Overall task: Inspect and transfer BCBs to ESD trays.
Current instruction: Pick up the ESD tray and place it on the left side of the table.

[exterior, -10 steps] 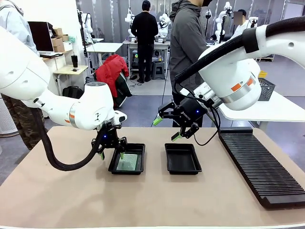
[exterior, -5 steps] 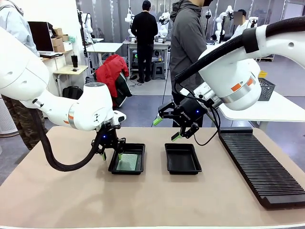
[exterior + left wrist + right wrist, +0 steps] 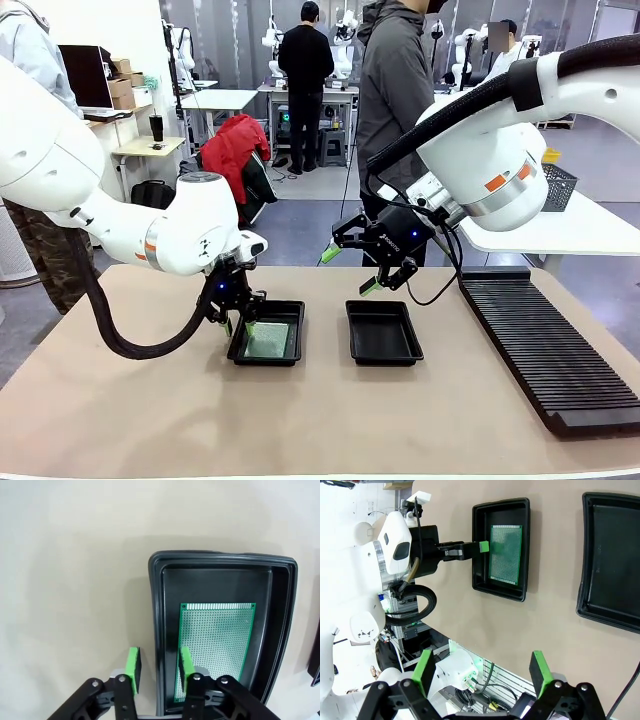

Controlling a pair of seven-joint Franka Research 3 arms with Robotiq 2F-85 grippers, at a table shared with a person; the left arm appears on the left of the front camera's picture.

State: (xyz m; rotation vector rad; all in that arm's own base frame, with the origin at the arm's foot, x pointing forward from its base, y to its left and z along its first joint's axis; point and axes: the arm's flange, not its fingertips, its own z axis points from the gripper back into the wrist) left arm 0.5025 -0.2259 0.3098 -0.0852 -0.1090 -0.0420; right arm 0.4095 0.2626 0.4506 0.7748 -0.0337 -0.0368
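Closing in now: the left gripper has drawn its jaws noticeably narrower than a second ago, while the right arm hasn't budged. Down at the left ESD tray, the left gripper straddles the tray's outer long wall. In the left wrist view, one green pad sits outside over the bare table and the other pad is inside, over the edge of the BCB. A sliver of table shows between the outer pad and the rim, so it looks as though nothing is pinched, though from this angle that's hard to call.

That BCB lies flat on the floor of the left tray, green gridded face up, toward the end nearer the gripper.

Over on the other side, the right gripper hangs in the air above the far end of the right ESD tray, jaws spread wide, nothing between them. Beyond that tray, a long black ribbed rack runs along the table's right side. A person stands at the far edge.
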